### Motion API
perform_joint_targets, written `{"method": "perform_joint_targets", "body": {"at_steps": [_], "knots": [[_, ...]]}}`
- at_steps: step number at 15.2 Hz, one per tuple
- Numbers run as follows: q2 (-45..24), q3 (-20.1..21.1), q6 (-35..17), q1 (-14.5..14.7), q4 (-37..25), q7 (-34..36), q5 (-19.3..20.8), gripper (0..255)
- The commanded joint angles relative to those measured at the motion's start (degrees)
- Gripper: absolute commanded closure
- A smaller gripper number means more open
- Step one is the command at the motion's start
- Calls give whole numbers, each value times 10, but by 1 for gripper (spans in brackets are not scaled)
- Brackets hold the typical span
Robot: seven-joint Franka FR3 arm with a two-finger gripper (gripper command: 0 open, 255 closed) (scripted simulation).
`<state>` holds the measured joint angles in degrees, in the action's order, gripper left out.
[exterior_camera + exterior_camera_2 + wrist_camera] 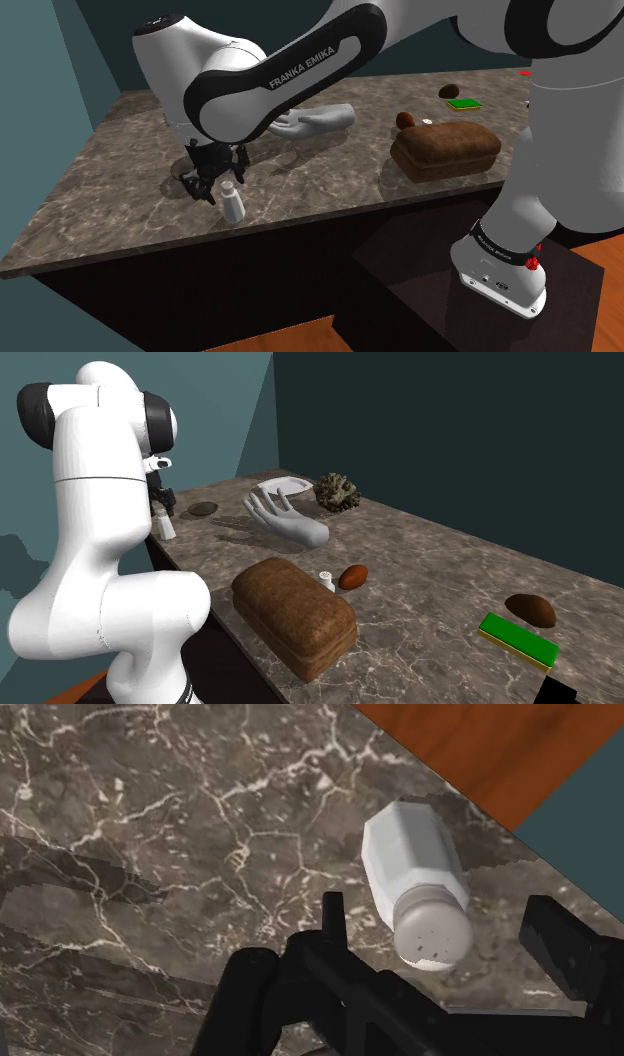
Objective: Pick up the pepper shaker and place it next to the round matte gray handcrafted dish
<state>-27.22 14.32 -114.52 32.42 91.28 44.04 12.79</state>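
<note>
Shoulder view looks down over the marble counter; second exterior view from behind the arm — both share the bread loaf; wrist view close above.

brown loaf near a pale hand model (fingers raised) on marbled counter, green block apart

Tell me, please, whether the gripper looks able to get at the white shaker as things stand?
Probably yes: the gripper is open just above the white shaker, which stands upright in line between its fingers, untouched, with only bare countertop around it.
</note>
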Motion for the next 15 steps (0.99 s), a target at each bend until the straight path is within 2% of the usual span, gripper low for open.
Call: {"method": "perform_joint_targets", "body": {"at_steps": [1, 4, 8, 15], "knots": [[0, 0, 0, 0, 0, 0, 0, 0], [0, 0, 0, 0, 0, 0, 0, 0], [17, 5, 64, 4, -47, -6, -8, 0], [17, 5, 64, 4, -47, -6, -8, 0]]}}
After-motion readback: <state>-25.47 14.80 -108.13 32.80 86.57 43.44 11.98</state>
